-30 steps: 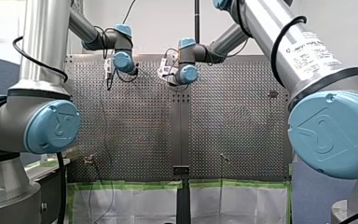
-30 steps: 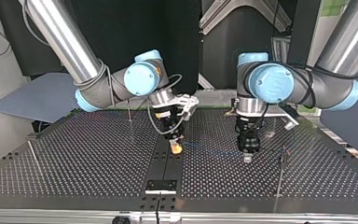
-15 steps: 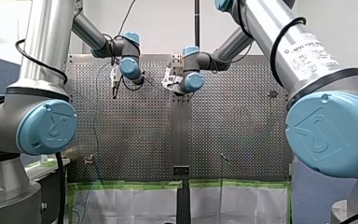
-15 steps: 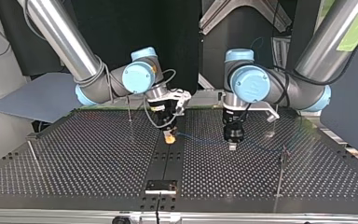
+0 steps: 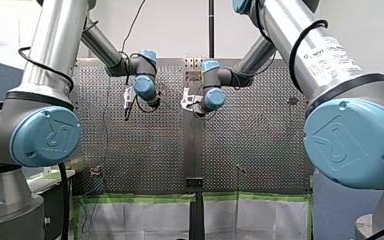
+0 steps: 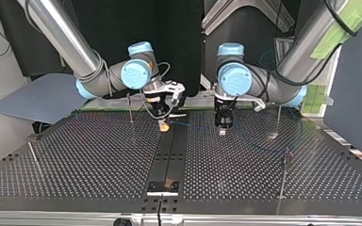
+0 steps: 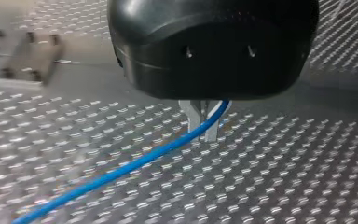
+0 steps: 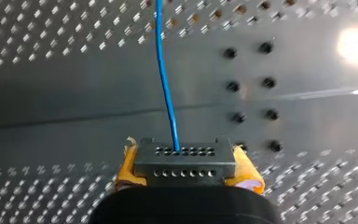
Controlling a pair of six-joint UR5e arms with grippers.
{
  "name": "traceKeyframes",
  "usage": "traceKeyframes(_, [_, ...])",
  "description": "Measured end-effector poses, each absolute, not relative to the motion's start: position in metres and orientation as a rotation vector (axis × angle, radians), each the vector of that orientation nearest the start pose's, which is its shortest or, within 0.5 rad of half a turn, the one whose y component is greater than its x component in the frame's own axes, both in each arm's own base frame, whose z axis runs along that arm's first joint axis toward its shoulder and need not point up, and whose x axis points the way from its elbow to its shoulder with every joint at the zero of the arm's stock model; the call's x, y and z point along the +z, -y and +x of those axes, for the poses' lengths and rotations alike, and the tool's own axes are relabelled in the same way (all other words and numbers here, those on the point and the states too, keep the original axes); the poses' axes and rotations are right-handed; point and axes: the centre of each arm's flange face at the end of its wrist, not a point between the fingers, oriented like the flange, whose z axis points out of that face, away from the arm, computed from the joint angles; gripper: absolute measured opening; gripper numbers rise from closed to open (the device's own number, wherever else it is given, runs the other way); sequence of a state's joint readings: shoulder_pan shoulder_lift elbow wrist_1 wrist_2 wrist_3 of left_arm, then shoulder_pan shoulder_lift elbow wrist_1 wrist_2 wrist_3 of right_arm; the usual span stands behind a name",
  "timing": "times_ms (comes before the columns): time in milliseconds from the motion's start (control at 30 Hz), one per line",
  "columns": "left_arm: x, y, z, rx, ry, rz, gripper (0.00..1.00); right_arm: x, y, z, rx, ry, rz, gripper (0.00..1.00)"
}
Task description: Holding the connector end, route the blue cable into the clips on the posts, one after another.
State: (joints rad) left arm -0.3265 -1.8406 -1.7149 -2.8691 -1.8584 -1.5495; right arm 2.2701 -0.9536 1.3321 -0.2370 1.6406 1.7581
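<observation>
My right gripper (image 6: pixel 163 126) is clamped on the connector (image 8: pixel 184 164). My left gripper (image 7: pixel 204 122) is closed on the blue cable (image 7: pixel 121 170), strung between them over the table's (image 6: pixel 75 160) far middle. It looks light and limp, so I'd grip the rigid connector.

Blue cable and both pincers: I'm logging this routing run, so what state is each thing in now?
Left pincer: shut on the blue cable.
Right pincer: shut on the connector.
Connector: clamped between yellow pads.
Blue cable: strung between both pincers.
</observation>
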Motion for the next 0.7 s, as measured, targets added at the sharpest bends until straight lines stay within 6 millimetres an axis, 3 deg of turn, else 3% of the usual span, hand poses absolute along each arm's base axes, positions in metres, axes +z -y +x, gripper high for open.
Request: traceKeyframes(700, [0.215, 0.33, 0.462, -0.008, -1.768, 0.173, 0.0, 0.183, 0.436, 0.513, -2.216, -1.542, -2.456, 0.0])
